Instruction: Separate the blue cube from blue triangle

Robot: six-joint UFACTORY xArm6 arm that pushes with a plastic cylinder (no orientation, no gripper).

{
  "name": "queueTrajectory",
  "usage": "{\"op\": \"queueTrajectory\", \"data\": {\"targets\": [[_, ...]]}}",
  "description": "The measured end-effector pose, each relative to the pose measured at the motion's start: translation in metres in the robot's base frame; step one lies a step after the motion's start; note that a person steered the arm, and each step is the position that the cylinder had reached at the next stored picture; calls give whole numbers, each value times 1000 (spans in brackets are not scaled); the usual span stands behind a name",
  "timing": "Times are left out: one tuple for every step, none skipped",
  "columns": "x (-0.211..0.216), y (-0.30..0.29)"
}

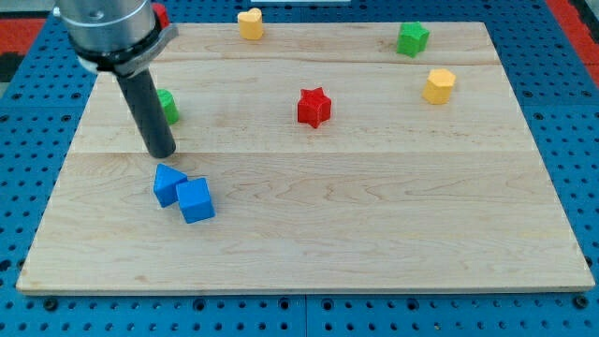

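Observation:
The blue cube (197,200) lies at the board's lower left. The blue triangle (168,183) touches its upper-left side. My tip (162,153) rests on the board just above the blue triangle, a short gap away. The dark rod rises from the tip toward the view's top left.
A green block (168,105) sits partly behind the rod. A red star (314,107) is at the centre. A yellow block (438,85) and a green block (412,38) are at the upper right. A yellow block (250,22) is at the top. A red block (160,13) peeks out beside the arm.

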State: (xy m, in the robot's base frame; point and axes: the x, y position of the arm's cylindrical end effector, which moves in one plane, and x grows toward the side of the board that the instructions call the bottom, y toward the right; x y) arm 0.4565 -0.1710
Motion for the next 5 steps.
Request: {"op": "queueTrajectory", "data": {"targets": [[65, -20], [103, -23], [117, 27], [101, 45], [83, 60]]}}
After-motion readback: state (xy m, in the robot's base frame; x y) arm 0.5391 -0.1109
